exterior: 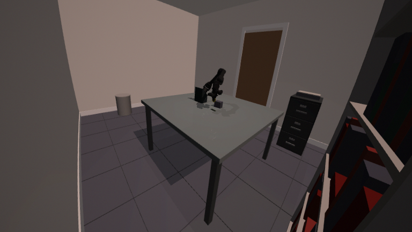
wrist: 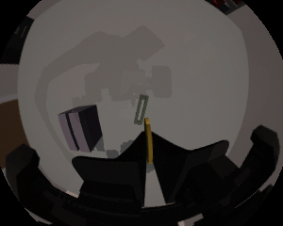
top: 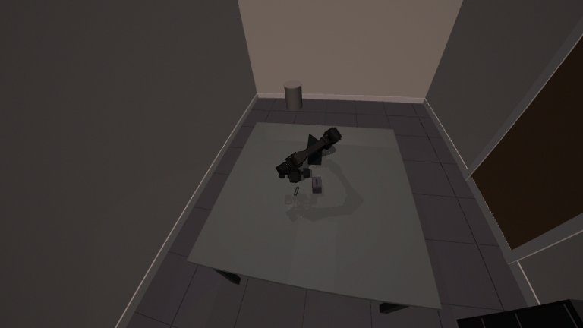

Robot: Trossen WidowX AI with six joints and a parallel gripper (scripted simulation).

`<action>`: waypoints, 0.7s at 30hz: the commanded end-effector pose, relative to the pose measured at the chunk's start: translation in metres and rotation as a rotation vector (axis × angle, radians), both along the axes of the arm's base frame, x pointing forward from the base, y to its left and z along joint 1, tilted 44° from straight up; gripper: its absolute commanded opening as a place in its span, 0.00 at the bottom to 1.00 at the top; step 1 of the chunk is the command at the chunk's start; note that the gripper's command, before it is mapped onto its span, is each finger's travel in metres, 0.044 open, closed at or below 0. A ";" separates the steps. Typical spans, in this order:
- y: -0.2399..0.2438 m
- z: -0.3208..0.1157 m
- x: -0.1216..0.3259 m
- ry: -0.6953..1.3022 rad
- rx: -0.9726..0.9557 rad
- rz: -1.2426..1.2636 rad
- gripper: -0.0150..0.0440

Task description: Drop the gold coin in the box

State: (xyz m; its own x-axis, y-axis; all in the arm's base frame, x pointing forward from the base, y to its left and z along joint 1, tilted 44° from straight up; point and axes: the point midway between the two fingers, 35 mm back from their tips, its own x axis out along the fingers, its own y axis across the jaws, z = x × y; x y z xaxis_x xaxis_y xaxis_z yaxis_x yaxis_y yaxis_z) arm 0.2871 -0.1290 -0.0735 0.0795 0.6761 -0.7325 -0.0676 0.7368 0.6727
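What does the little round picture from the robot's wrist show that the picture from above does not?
Only the wrist view shows the thin gold coin on edge, pinched in the black jaws. Only the top view shows the whole black arm, the grey cylindrical bin and the tiled floor. Both show the small grey slotted box, the shallow dark-green holder, now without the coin, and the grey table top.

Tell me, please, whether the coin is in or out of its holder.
Out: the coin is pinched edge-on in the end effector, above the table, and the holder lies vacant.
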 end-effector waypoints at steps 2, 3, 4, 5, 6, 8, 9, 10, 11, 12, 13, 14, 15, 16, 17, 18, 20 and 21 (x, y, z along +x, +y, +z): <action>0.010 0.010 0.001 0.001 0.001 0.002 0.25; 0.012 0.012 0.001 0.001 0.001 0.002 0.25; 0.014 0.014 0.001 0.001 0.001 0.002 0.25; 0.016 0.016 0.001 0.001 0.000 0.002 0.25; 0.017 0.018 0.001 0.001 0.000 0.002 0.25; 0.021 0.022 0.001 0.001 0.000 0.002 0.25; 0.023 0.024 0.000 0.001 0.000 0.002 0.25; 0.025 0.026 0.000 0.001 0.000 0.001 0.25; 0.026 0.027 0.000 0.002 0.000 0.001 0.25; 0.028 0.029 0.000 0.002 0.000 0.001 0.25; 0.030 0.031 0.000 0.002 0.000 0.001 0.25; 0.032 0.033 0.000 0.002 0.000 0.001 0.25; 0.034 0.035 -0.001 0.002 0.000 0.001 0.25; 0.036 0.036 -0.001 0.002 0.000 0.001 0.25; 0.038 0.038 -0.001 0.003 0.000 0.001 0.25; 0.040 0.040 -0.002 0.003 0.000 0.001 0.25; 0.043 0.043 -0.002 0.003 0.000 0.001 0.25; 0.045 0.045 -0.003 0.003 0.000 0.001 0.25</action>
State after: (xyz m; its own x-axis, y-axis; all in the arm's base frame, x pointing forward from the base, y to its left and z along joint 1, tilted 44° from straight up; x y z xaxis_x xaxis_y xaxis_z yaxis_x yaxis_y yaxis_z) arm 0.2855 -0.0913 -0.0340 0.0772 0.6742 -0.7345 -0.0699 0.7386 0.6705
